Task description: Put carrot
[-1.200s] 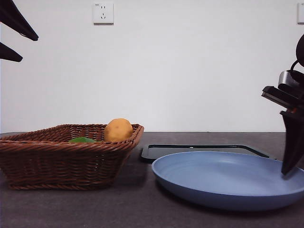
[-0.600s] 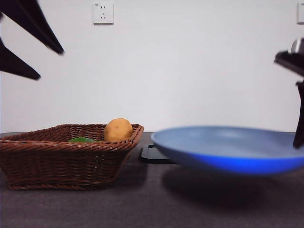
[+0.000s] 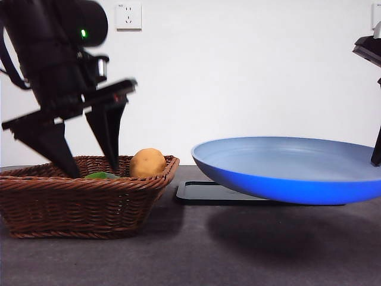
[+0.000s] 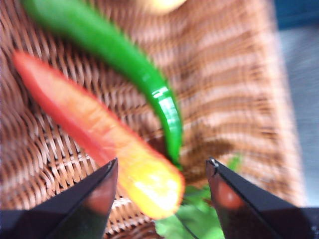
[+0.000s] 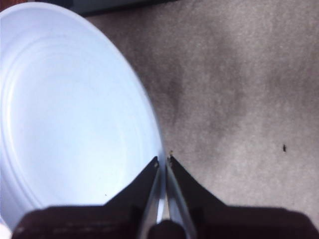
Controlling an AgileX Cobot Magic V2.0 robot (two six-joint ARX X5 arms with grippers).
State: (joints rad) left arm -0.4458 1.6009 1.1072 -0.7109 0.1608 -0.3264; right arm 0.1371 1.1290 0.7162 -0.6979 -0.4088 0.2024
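Note:
The carrot (image 4: 94, 124), reddish-orange with green leaves (image 4: 202, 211) at its thick end, lies on the floor of the brown wicker basket (image 3: 77, 202). In the front view the basket wall hides it. My left gripper (image 4: 162, 167) hangs open just above it, one jaw on each side of the thick end, and reaches down into the basket (image 3: 86, 158). My right gripper (image 5: 163, 162) is shut on the rim of the blue plate (image 5: 65, 114). It holds the plate (image 3: 286, 173) in the air, clear of the table, from the right edge (image 3: 376, 149).
A long green pepper (image 4: 134, 69) lies beside the carrot, and its tip shows over the basket rim (image 3: 102, 175). A round yellow-orange lump (image 3: 148, 162) sits at the basket's far right. A flat black tray (image 3: 199, 193) lies on the table behind the raised plate.
The left arm has come down from the top left corner into the basket. The right gripper has lifted the blue plate off the table and now holds it higher.

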